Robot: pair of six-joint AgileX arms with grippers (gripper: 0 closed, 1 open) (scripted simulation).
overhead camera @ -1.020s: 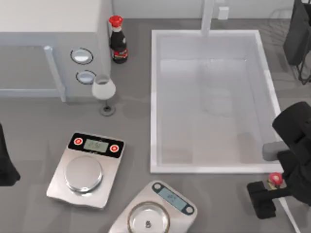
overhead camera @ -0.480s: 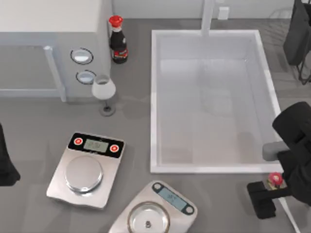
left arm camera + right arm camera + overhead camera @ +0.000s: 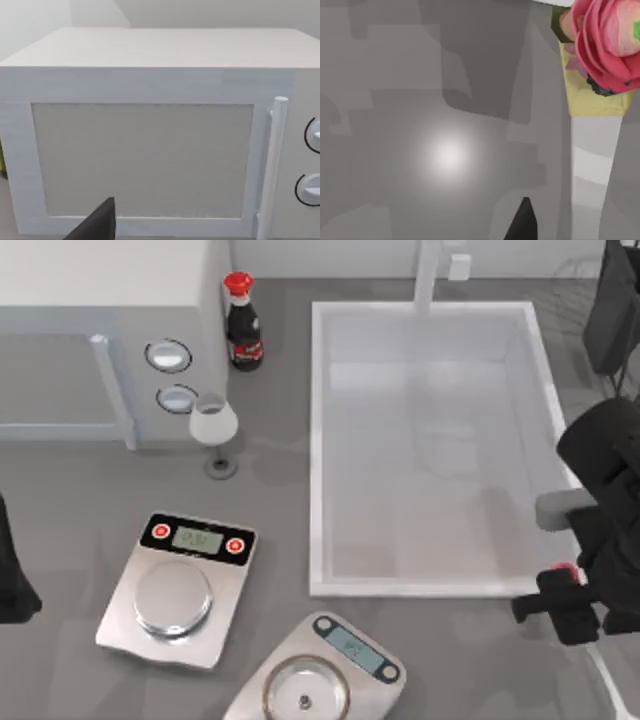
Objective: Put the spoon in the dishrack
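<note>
The right gripper (image 3: 560,602) hangs over the table's right side, just off the near right corner of the sink basin (image 3: 318,440), clenched on the spoon (image 3: 566,569), whose red end peeks out beside the black fingers. The dishrack (image 3: 572,270) sits well apart at the far right corner. The left arm is parked at the left edge, facing the microwave (image 3: 150,135).

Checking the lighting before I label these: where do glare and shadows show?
Right wrist view: a soft bright glare spot on the grey table, blocky shadows around it, beside the spoon. Top view: the wine glass casts a faint shadow. Left wrist view: the microwave is evenly lit.
</note>
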